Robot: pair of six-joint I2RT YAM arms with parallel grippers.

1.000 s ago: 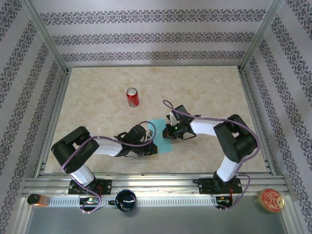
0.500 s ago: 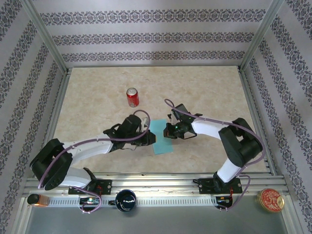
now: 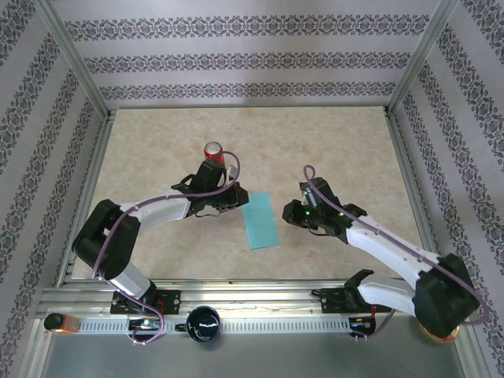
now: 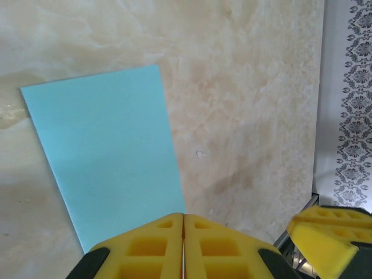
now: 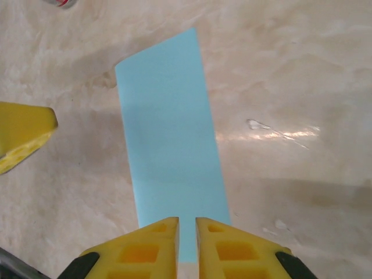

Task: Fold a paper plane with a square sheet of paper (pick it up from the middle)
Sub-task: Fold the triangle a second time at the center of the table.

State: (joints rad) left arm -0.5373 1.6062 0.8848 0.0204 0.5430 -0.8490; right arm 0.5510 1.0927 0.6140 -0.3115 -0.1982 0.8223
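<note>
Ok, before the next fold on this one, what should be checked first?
1. Paper sheet flat on the table: ok.
2. Sheet free of both grippers: ok.
3. Left gripper open for a pinch: not ok, shut.
4. Right gripper open for a pinch: not ok, jaws barely parted.
5. Red can clear of the left arm: cannot tell, the arm overlaps it from above.

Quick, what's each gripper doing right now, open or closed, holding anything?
Left gripper: shut, holding nothing.
Right gripper: slightly open, holding nothing.
</note>
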